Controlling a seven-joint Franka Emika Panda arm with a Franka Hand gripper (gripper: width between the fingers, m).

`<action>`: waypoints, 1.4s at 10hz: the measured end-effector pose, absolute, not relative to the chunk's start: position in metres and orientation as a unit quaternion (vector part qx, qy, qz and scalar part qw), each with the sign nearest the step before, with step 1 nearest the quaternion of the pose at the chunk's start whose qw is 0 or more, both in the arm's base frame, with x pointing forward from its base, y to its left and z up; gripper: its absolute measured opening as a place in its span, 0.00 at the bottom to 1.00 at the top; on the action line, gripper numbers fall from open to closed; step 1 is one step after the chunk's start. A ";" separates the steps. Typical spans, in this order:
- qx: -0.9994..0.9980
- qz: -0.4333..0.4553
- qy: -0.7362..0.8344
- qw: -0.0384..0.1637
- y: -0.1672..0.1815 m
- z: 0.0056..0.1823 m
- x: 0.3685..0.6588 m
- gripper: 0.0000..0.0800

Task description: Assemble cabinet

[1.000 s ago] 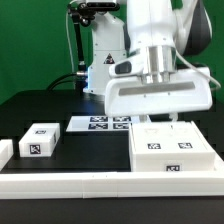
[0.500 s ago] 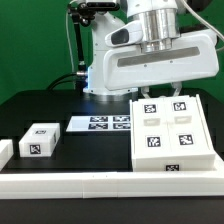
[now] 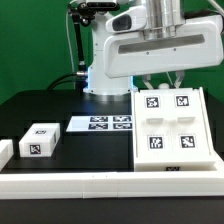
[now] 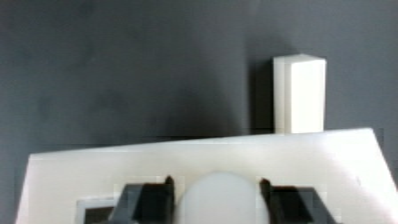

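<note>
Tool [image 3: 164, 86]: clenched on raised upper edge of cabinet [image 3: 168, 135]. Wrist view: black fingers [image 4: 151, 198] flank white lump on cabinet surface.
Cabinet: on exterior view's right, tilted up, tagged grid face toward camera, lower end down on desk [image 3: 60, 105], just behind border rail [image 3: 80, 184].
Marker board [image 3: 104, 123]: flat on desk, just beside cabinet, toward exterior view's left.
Loose tagged block [image 3: 40, 140]: further left, well apart from cabinet.

Ext cam front-on; wrist cam close overhead; share cabinet [image 3: 170, 122].
</note>
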State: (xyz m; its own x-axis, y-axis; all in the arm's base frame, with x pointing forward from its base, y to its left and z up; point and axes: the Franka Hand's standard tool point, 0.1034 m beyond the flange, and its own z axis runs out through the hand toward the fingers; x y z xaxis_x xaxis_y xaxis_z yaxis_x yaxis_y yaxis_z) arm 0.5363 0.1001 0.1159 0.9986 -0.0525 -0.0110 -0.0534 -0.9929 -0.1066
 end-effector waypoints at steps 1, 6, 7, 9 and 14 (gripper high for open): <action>-0.998 0.025 0.043 0.050 0.102 0.117 0.542 0.28; -0.997 0.048 0.037 0.052 0.097 0.121 0.543 0.28; -0.997 0.055 0.034 0.052 0.095 0.123 0.541 0.28; -0.996 0.058 0.031 0.052 0.096 0.126 0.539 0.28; -0.995 0.073 0.030 0.054 0.100 0.128 0.550 0.28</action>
State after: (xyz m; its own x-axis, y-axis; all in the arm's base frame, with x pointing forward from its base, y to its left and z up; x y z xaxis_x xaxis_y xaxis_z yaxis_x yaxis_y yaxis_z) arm 0.5503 0.1000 0.1284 0.9877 -0.0514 -0.1477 -0.0670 -0.9925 -0.1024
